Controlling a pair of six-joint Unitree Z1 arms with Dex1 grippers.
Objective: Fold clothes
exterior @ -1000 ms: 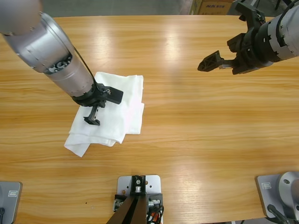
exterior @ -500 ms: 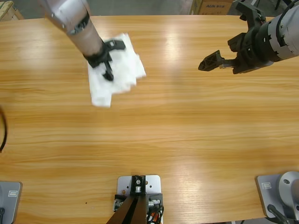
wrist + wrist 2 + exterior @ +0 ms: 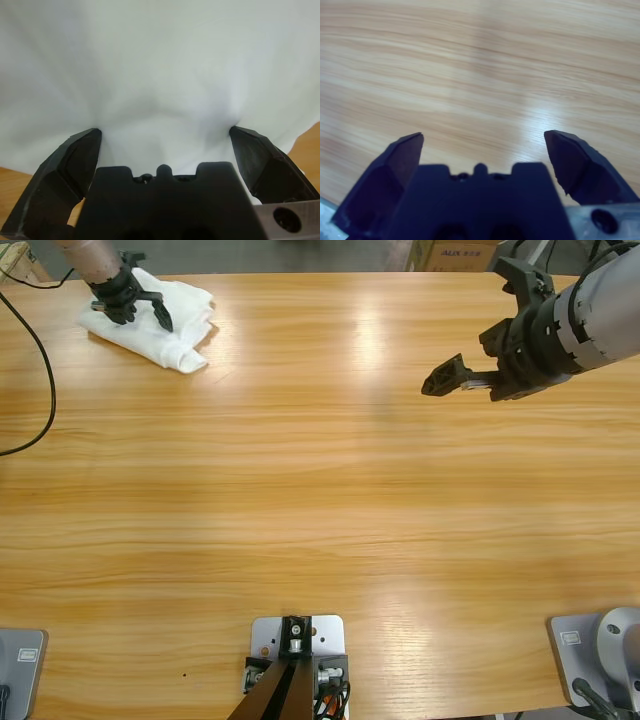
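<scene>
High view: T-shirt [image 3: 160, 322] sits as a compact white bundle at about 10 o'clock on the table [image 3: 320, 500], tight to the far-left corner. My left gripper [image 3: 135, 310] is on top of it, jaws spread, tips down on the cloth. My right gripper [image 3: 462, 377] hangs over bare wood at about 2 o'clock, well apart from the shirt, jaws parted, holding nothing. A black cable [image 3: 40, 370] loops along the left edge, near the bundle.

Left wrist view: frame is almost all white fabric [image 3: 160, 65]. Both jaws are wide apart with cloth bulging up between them, creases running in toward each tip. I read that as pressing into the stack, not clamping it. A strip of wood shows at the lower left corner.

Right wrist view: only wood grain and a glare streak between the open jaws. Nothing in reach.

Handling, my judgement: light, limp cotton, several layers, no stiffness. It'll slump and unfold if I lift from one layer. Grips easily, not fragile. If I take hold, I'd pinch a folded edge through all layers, at the rounded fold nearest the table centre, and keep clear of that cable.
</scene>
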